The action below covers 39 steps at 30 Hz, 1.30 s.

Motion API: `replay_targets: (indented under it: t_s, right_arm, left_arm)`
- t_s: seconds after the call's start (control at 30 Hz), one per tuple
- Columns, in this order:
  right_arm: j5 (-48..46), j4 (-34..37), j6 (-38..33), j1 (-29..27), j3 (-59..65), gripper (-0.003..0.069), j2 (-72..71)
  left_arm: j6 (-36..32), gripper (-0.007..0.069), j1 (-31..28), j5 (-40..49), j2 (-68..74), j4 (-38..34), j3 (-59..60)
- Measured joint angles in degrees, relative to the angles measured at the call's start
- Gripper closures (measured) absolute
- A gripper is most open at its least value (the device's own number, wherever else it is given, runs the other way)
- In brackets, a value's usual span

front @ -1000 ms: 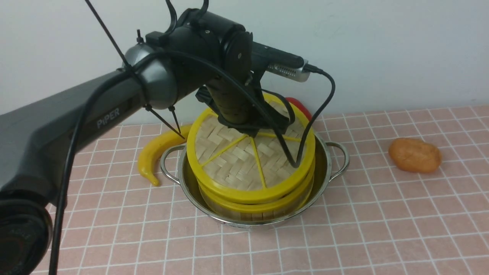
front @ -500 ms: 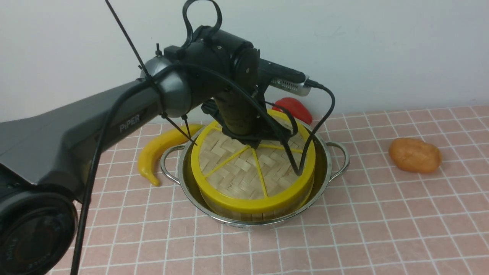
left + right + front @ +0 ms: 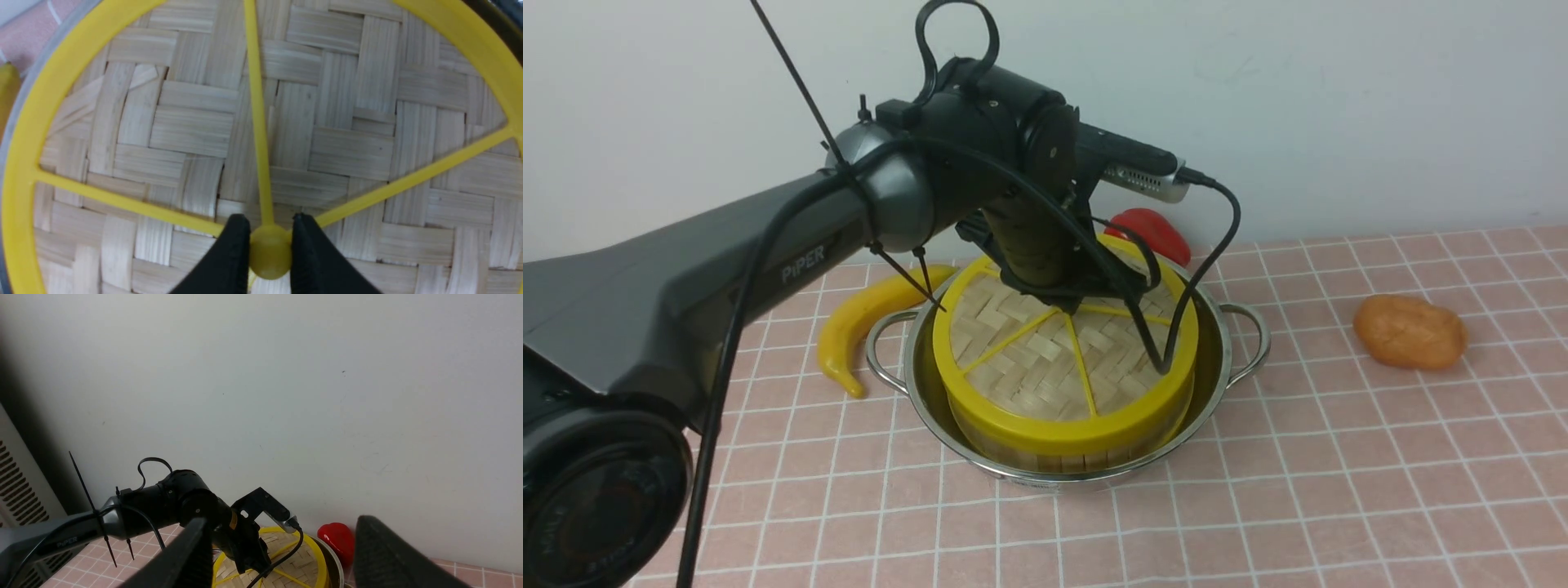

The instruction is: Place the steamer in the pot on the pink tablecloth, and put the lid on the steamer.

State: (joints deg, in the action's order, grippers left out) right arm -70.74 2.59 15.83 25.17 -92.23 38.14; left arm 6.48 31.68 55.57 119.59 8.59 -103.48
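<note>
The shiny pot point(image 3: 1227, 359) stands on the pink tablecloth point(image 3: 1339, 490). The steamer point(image 3: 1045, 454) sits inside it; only its slatted side shows under the lid. The woven lid point(image 3: 1045, 367) with yellow rim and spokes lies flat on top of the steamer. My left gripper point(image 3: 269, 222) is shut on the lid's yellow centre knob point(image 3: 269, 255); in the front view its wrist point(image 3: 1029, 245) covers the knob. My right gripper point(image 3: 282, 522) is open and empty, held high and apart, facing the wall, with the lid point(image 3: 302, 559) below it.
A yellow banana point(image 3: 858, 322) lies left of the pot. A red pepper point(image 3: 1152, 233) sits behind it by the wall. An orange lump point(image 3: 1409, 331) lies to the right. The white wall runs close behind.
My left arm came down with the lid. The lid, tilted above the steamer a second ago, now sits flat on its rim. Almost nothing has moved in the last half second.
</note>
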Motion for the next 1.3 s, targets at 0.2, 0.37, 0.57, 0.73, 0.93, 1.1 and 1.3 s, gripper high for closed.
replay_targets:
  t_s: [0.2,0.37,0.57,0.73,0.93,1.1,1.3]
  right_arm:
    - [0.00,0.00,0.00,0.00,0.00,0.0203,0.00]
    - [0.00,0.01,0.00,0.00,0.00,0.0203,0.00]
    - [0.00,0.06,0.00,0.00,0.00,0.0203,0.00]
    - [0.00,1.63,0.00,0.00,0.00,0.0203,0.00]
    - [0.00,3.82,0.00,0.00,0.00,0.0203,0.00]
    - [0.00,4.55,0.00,0.00,0.00,0.0203,0.00]
    - [0.00,4.25,-0.22,0.00,0.00,0.0203,0.00]
  left_arm:
    - [0.00,0.0508,0.00,0.00,0.00,0.00,0.00]
    - [0.00,0.0508,0.00,-0.16,0.58,0.08,-0.08]
    - [0.00,0.0508,0.00,-0.34,0.81,0.36,-0.20]
    - [0.00,0.0482,0.00,-0.34,0.85,0.43,-0.20]
    - [0.00,0.0338,0.00,-0.20,1.13,0.43,-0.20]
    - [-0.59,0.0193,0.00,0.27,-0.76,1.08,-0.15]
    - [-0.62,0.0101,0.00,0.63,-9.96,4.23,-0.15]
